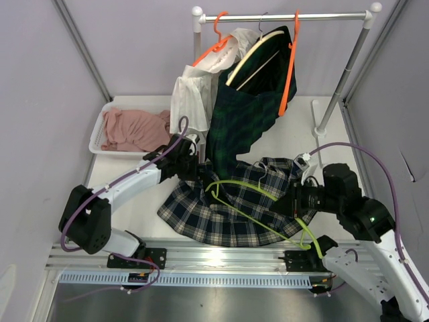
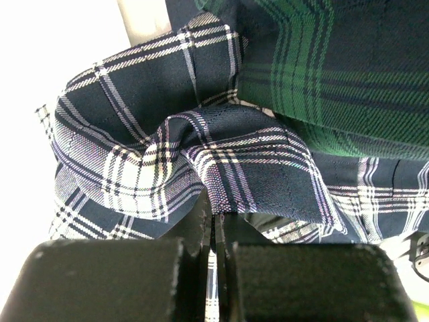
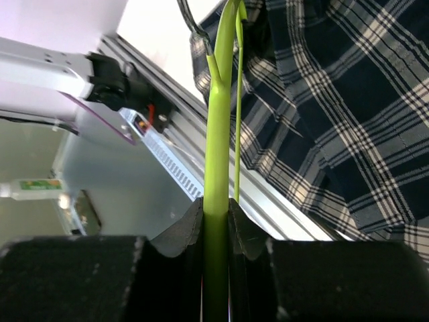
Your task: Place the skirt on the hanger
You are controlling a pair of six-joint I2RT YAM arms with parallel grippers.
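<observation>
A navy and white plaid skirt [image 1: 221, 211] lies crumpled on the table between the arms; it also fills the left wrist view [image 2: 167, 168] and shows in the right wrist view [image 3: 335, 100]. A lime green hanger [image 1: 258, 204] is over it. My left gripper [image 1: 194, 169] is shut on a fold of the skirt's edge [image 2: 216, 208]. My right gripper [image 1: 293, 204] is shut on the hanger's bar [image 3: 218, 134], holding it well above the skirt.
A clothes rail [image 1: 281, 17] stands at the back with a dark green plaid garment [image 1: 244, 114], a white garment [image 1: 191, 94] and orange hangers [image 1: 291, 60]. A white basket [image 1: 100, 127] holds pink cloth at the left. A metal rail [image 1: 201, 258] runs along the front.
</observation>
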